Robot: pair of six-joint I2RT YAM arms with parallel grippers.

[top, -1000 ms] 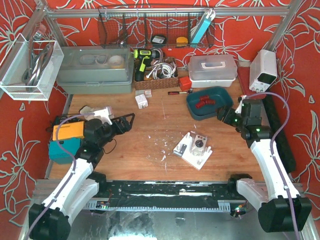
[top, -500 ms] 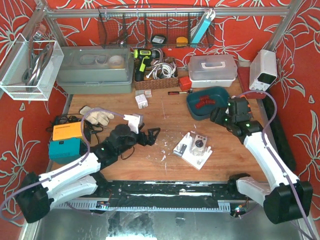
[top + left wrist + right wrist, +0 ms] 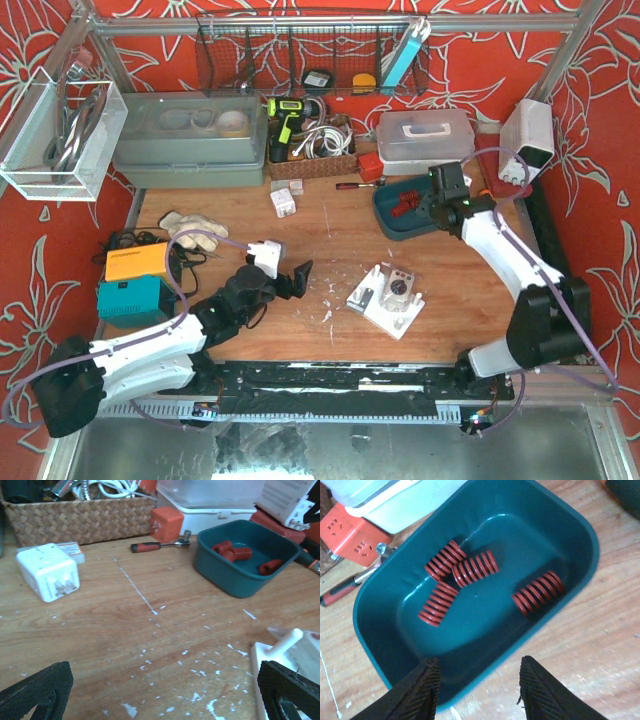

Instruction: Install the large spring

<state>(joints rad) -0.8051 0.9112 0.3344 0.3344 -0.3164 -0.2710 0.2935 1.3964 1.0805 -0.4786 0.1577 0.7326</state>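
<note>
White shells and black joints on the left arm (image 3: 150, 345), same again on the right arm (image 3: 505, 250). Pale lilac cable (image 3: 205, 233) looping over the left wrist. Matte black fingers (image 3: 422, 690) on the right pincer (image 3: 480, 665); cross-hatched black pads (image 3: 37, 692) on the left pincer (image 3: 162, 680).

Left gripper (image 3: 162, 687) spread wide, empty; right gripper (image 3: 477, 680) narrower, empty.

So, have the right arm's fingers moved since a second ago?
Yes. The right fingers moved left and up in the top view, from the right end of the teal bin to further over it.
</note>
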